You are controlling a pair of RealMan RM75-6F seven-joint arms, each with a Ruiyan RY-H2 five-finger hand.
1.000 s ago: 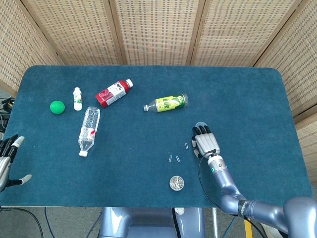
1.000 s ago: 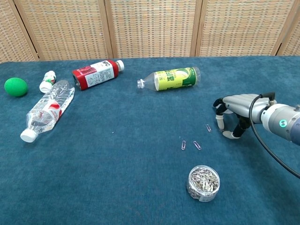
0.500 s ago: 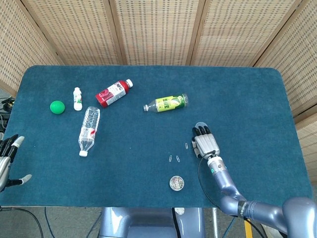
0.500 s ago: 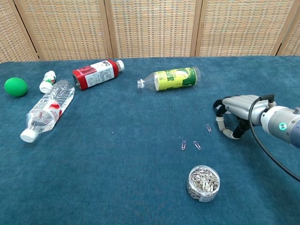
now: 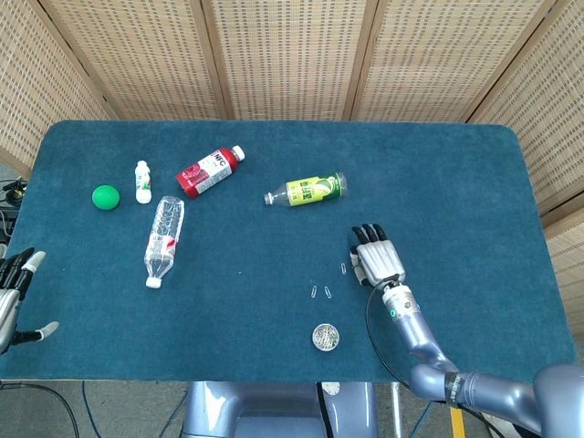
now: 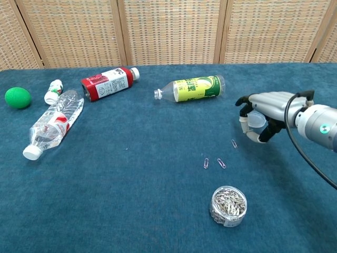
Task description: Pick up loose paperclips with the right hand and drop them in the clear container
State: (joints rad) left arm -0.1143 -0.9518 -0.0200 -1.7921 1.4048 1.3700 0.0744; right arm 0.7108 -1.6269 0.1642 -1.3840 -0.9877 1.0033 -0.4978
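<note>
Three loose paperclips lie on the blue table: one [image 6: 234, 143] [image 5: 343, 268] just left of my right hand, and a pair [image 6: 206, 163] [image 6: 221, 163] [image 5: 315, 293] nearer the front. The clear container [image 6: 228, 205] [image 5: 325, 337], round and full of paperclips, stands in front of the pair. My right hand [image 6: 261, 117] [image 5: 377, 260] hovers palm down above the table, thumb and index fingertips together, holding nothing. My left hand [image 5: 14, 297] hovers at the table's left edge with fingers spread and shows only in the head view.
A green-labelled bottle [image 6: 195, 88] lies behind the right hand. A red bottle [image 6: 108, 81], a clear water bottle [image 6: 52, 124], a small white bottle [image 6: 52, 91] and a green ball [image 6: 18, 97] sit at the far left.
My right hand has lifted off the cloth and drawn slightly back from the nearest paperclip, which stays where it was. Nothing else has moved.
</note>
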